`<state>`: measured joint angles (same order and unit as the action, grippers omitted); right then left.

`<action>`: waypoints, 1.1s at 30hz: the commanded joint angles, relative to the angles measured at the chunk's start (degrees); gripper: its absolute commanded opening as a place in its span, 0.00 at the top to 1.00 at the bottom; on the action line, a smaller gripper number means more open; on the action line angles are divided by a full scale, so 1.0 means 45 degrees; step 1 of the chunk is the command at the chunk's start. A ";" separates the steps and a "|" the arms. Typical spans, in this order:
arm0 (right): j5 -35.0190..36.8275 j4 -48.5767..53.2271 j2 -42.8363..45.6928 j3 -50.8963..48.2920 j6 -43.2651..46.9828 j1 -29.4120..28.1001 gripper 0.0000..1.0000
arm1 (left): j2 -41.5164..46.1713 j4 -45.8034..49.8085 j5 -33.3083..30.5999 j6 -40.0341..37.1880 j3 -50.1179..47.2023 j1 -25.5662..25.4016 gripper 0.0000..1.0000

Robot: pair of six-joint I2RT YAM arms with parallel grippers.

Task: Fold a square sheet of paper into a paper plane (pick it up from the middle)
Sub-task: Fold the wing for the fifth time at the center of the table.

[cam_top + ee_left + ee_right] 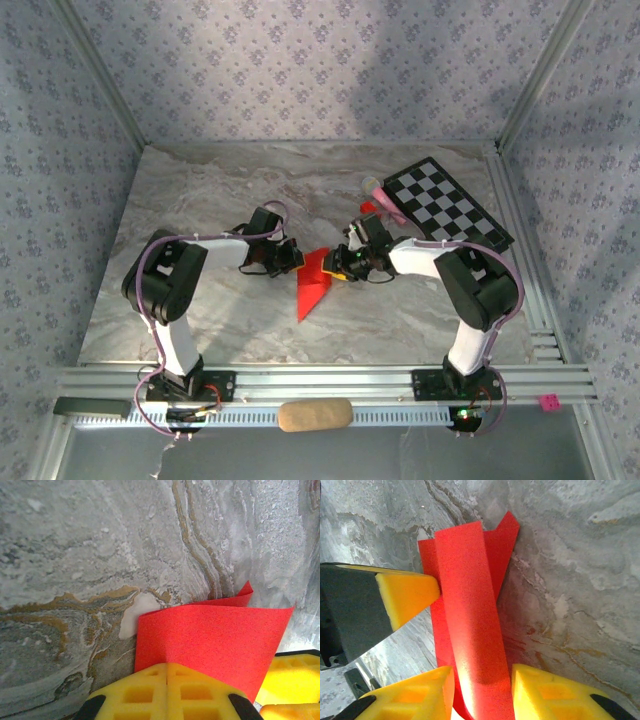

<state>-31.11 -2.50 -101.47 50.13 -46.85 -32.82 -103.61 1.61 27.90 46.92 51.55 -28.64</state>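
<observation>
The square sheet of paper (313, 280) is bright red and folded into a narrow pointed shape, lying mid-table between both grippers. My left gripper (290, 258) is at its left edge; in the left wrist view its yellow fingers (150, 690) are pressed together at the tip (167, 664) with the red sheet (210, 635) coming out from between them. My right gripper (340, 263) comes in from the right. In the right wrist view its jaws (482, 672) stand partly apart, touching both sides of a curled fold of the paper (465, 580). The left gripper's finger (405, 597) touches the paper's left edge.
A black-and-white checkerboard (445, 205) lies at the back right, with a small red block (369, 207) and a pink item (382, 192) at its near corner. A tan oblong (315, 414) rests on the front rail. The marble tabletop (200, 200) stretches to the left and back.
</observation>
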 commanded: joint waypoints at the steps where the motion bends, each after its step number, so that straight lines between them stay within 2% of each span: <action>1: 0.0414 0.0650 -0.0044 0.0474 0.0674 0.0186 0.63 | -0.0159 0.0186 0.0324 -0.0289 -0.0034 -0.0092 0.97; 7: 0.0694 0.0722 -0.0145 0.0481 0.0591 0.0385 0.60 | -0.0118 0.0236 0.0325 -0.0305 -0.0051 -0.0081 0.97; 16: 0.0169 0.0168 -0.0547 0.0247 0.0216 0.0464 0.60 | -0.0100 0.0190 0.0358 -0.0264 -0.0041 -0.0081 0.97; 25: -0.0853 -0.0124 -0.0673 0.0356 0.0358 0.0340 0.65 | -0.0140 0.0073 0.0373 -0.0172 -0.0052 -0.0091 0.97; 33: -0.1147 -0.0354 -0.0634 0.0357 0.0491 0.0340 0.66 | -0.0100 0.0097 0.0363 -0.0210 -0.0104 -0.0096 0.97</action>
<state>-34.35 -3.46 -103.31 50.98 -45.56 -31.05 -103.61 1.65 28.14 46.94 51.53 -28.64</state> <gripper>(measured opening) 0.341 0.063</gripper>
